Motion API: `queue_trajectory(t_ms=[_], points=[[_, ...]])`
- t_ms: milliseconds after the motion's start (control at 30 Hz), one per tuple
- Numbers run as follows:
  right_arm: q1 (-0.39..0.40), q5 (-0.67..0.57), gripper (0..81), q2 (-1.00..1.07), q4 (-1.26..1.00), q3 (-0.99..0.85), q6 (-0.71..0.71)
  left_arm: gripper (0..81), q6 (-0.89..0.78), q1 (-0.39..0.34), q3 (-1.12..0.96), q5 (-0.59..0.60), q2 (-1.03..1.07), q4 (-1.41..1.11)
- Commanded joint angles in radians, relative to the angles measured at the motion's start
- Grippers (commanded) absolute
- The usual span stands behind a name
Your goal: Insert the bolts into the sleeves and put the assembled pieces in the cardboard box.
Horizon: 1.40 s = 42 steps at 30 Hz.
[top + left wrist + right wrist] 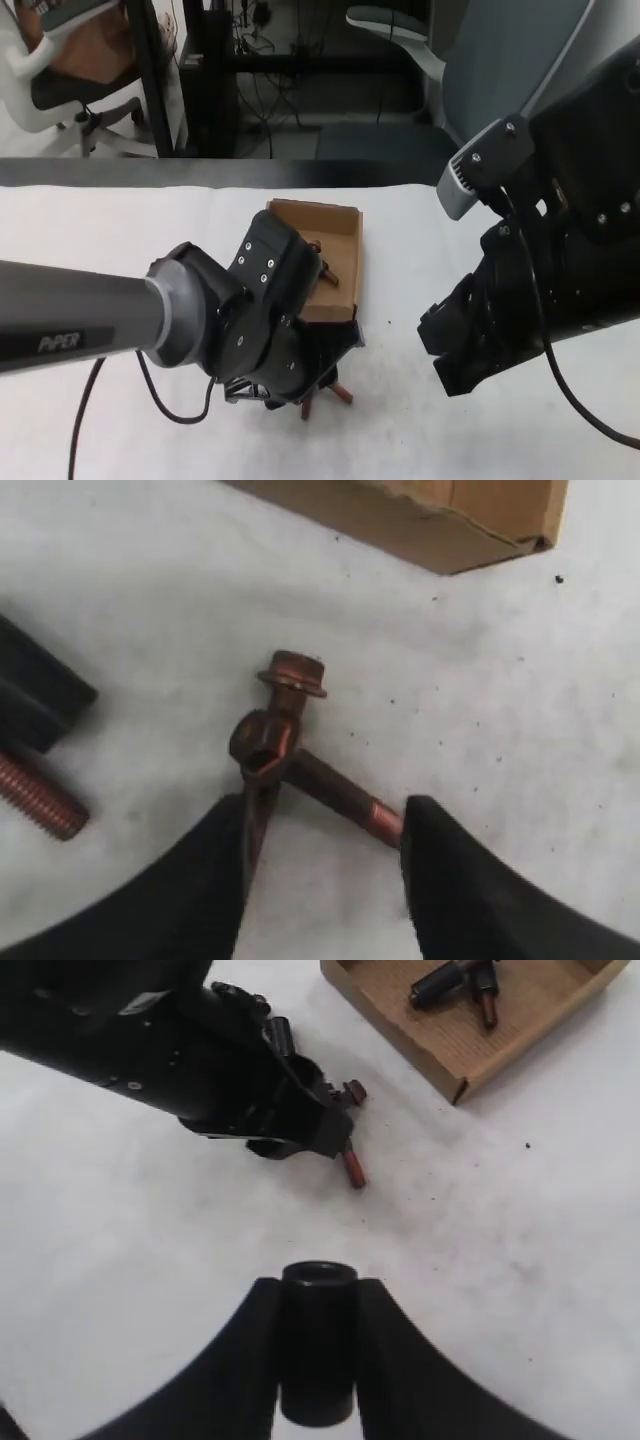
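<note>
A white bench (120, 230) runs across in front of me, and beyond its far edge the room holds office chairs (55, 85) and loose cables (265, 90) on the floor. The cardboard box (345, 228) sits near the middle of the bench. Assembled pieces (452, 980) lie inside it, dark sleeves with copper ends.

My left arm comes in from the left. My left gripper (325, 810) is down at the cloth just on the near side of the box. Its fingers (190, 890) are apart and straddle two copper bolts that lie crossed on the bench. The flange-headed bolt (292, 675) points its head toward the box, and its shaft runs along the inside of one finger. The second bolt (335, 792) lies across it, its threaded end touching my other finger. Close by lies another threaded copper shaft (40, 800) next to a black piece (35, 690) that I cannot identify.

My right arm is well to the right of the box, apart from the left one. My right gripper (318, 1285) is clamped on a black sleeve (318, 1360), a finger on each side. The sleeve's open end is clear of the fingertips and faces toward the bench, the bolts and the box.
</note>
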Motion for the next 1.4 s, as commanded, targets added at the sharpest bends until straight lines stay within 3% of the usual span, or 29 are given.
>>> queue_trajectory(t_ms=[0,233,300,433,733,1000,1233,1367], points=[[-0.005,-0.045,0.6,-0.009,-0.005,-0.016,-0.008,44.8,-0.036,0.004,-0.006,-0.012,0.032,-0.074],[-0.005,-0.072,0.6,-0.009,-0.005,-0.015,-0.016,44.7,-0.069,0.004,-0.047,-0.019,0.109,-0.046],[-0.005,-0.072,0.6,-0.009,-0.005,-0.015,-0.030,39.8,-0.078,0.004,-0.059,-0.027,0.116,-0.046],[-0.005,-0.072,0.6,-0.009,-0.005,-0.015,-0.076,2.4,-0.056,0.004,-0.088,-0.040,0.113,-0.046],[-0.005,-0.068,0.6,-0.009,0.005,-0.012,-0.095,1.8,0.050,0.001,-0.113,-0.016,0.047,-0.005],[-0.005,-0.042,0.6,-0.009,-0.025,0.044,-0.030,1.8,0.326,0.000,-0.110,-0.018,-0.197,0.078],[0.012,-0.099,0.6,-0.021,-0.369,0.107,0.083,1.8,0.515,0.000,-0.107,-0.097,-0.512,0.084],[0.110,-0.074,0.6,-0.032,-0.658,0.196,0.022,1.8,0.771,-0.004,-0.107,-0.094,-0.678,0.038]])
